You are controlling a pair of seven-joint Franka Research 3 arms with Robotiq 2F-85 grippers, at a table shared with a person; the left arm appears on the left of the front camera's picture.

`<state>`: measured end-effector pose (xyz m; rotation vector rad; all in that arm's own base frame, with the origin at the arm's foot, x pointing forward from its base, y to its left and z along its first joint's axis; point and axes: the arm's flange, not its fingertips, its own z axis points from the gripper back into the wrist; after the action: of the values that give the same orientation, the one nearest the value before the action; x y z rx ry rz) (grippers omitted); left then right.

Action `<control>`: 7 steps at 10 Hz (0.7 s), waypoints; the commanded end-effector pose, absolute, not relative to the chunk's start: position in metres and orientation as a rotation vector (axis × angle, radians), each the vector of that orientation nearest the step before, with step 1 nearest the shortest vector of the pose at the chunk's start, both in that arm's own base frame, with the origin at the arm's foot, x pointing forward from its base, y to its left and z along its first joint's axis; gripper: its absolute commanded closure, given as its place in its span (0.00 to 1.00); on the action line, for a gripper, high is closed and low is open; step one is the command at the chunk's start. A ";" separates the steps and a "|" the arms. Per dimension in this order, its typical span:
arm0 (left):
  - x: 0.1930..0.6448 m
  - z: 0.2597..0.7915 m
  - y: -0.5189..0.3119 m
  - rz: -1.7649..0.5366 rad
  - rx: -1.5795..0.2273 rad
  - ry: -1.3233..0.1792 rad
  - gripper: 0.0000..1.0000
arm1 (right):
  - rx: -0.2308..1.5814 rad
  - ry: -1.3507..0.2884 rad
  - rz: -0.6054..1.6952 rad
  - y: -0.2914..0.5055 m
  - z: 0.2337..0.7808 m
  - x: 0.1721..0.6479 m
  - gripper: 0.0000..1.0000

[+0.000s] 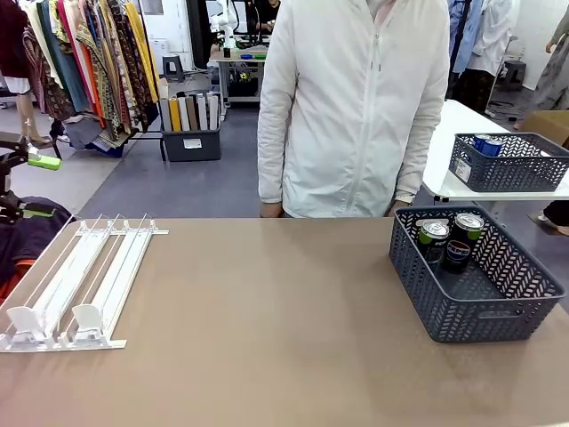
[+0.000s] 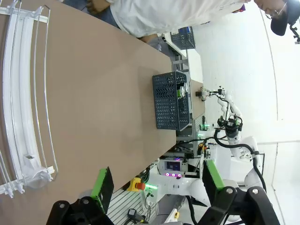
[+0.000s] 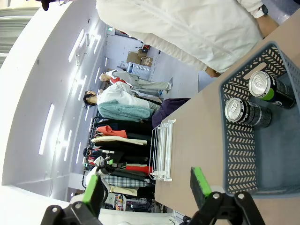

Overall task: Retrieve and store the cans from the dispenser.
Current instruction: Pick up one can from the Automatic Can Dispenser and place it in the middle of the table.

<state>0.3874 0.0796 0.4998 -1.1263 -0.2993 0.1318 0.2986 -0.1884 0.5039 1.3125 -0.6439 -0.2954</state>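
Brown table [image 1: 267,320], 1 dispenser [image 1: 80,280], 2 cans [image 1: 449,238]

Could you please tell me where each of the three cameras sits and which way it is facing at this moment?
Front view: fixed on the robot's side, looking across the table at the person; a green-padded gripper part shows at the left edge.
Left wrist view: above the table's left end, looking along it; open left gripper at the bottom, rack at the picture's left.
Right wrist view: over the basket, rolled sideways; open right gripper, two cans.
Shared: both wrist views show rack, basket and person.
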 end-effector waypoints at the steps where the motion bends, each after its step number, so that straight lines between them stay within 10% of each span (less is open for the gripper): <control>1: 0.386 0.503 0.080 0.136 -1.116 -0.289 0.00 | 1.330 -0.670 -0.282 -0.188 0.507 0.302 0.00; 7: 0.386 0.503 0.080 0.136 -1.116 -0.289 0.00 | 1.330 -0.670 -0.282 -0.188 0.507 0.302 0.00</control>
<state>0.3874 0.0796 0.4998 -1.1263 -0.2993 0.1318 0.2986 -0.1884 0.5039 1.3125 -0.6439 -0.2954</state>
